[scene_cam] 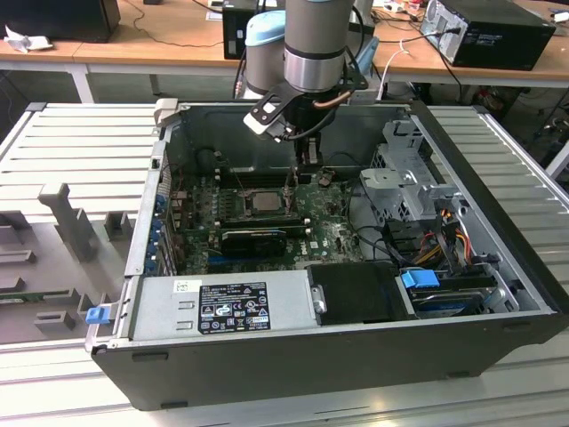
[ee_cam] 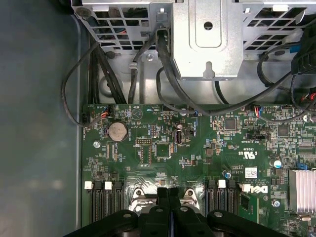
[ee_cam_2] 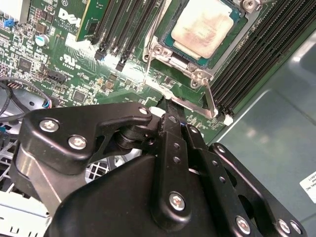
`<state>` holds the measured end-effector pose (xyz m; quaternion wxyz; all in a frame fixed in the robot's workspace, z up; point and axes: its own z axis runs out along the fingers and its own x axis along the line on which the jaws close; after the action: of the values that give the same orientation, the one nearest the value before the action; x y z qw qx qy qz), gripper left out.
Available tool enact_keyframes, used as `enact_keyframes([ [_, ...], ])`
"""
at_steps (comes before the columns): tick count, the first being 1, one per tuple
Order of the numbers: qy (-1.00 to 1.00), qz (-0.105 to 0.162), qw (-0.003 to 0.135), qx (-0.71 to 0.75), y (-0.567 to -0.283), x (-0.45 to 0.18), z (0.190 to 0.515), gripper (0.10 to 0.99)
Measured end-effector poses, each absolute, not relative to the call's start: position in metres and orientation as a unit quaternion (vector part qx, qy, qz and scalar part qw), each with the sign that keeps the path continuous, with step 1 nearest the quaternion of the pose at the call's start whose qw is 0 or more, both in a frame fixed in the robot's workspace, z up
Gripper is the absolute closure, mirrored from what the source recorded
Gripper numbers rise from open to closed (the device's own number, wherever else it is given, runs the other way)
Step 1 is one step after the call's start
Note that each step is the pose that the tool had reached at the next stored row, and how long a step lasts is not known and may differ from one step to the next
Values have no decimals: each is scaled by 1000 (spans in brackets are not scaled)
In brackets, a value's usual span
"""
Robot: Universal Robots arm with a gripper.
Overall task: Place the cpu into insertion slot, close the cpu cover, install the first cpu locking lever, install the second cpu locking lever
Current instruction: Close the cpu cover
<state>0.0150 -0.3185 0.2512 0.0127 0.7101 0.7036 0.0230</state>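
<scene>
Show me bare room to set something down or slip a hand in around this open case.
Free: the ribbed tabletop on the exterior view's right of the case, and the power supply top along the near wall. Crowded: the grey fixtures on that view's left, cables by the drive cage, the board around the cpu and pincer.

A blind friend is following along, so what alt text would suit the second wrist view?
A shut black gripper points at a green circuit board, just short of a silvery chip seated inside a metal frame.
</scene>
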Motion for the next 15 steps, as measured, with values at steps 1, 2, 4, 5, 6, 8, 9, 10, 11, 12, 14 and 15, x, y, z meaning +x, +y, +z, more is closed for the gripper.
enact_keyframes([
  [1,704,23,13,710,-319,15,251,980],
  [2,704,23,13,710,-319,14,251,980],
  [4,704,23,13,710,-319,14,251,980],
  [5,704,23,13,710,-319,13,251,980],
  [6,704,23,13,710,-319,13,251,980],
  [8,704,23,13,710,-319,12,251,980],
  [9,704,23,13,710,-319,12,251,980],
  [10,704,23,13,710,-319,11,251,980],
  [11,704,23,13,710,-319,11,251,980],
  [12,704,23,13,710,-319,11,251,980],
  [14,704,23,13,710,-319,10,251,980],
  [15,704,23,13,710,-319,10,251,980],
])
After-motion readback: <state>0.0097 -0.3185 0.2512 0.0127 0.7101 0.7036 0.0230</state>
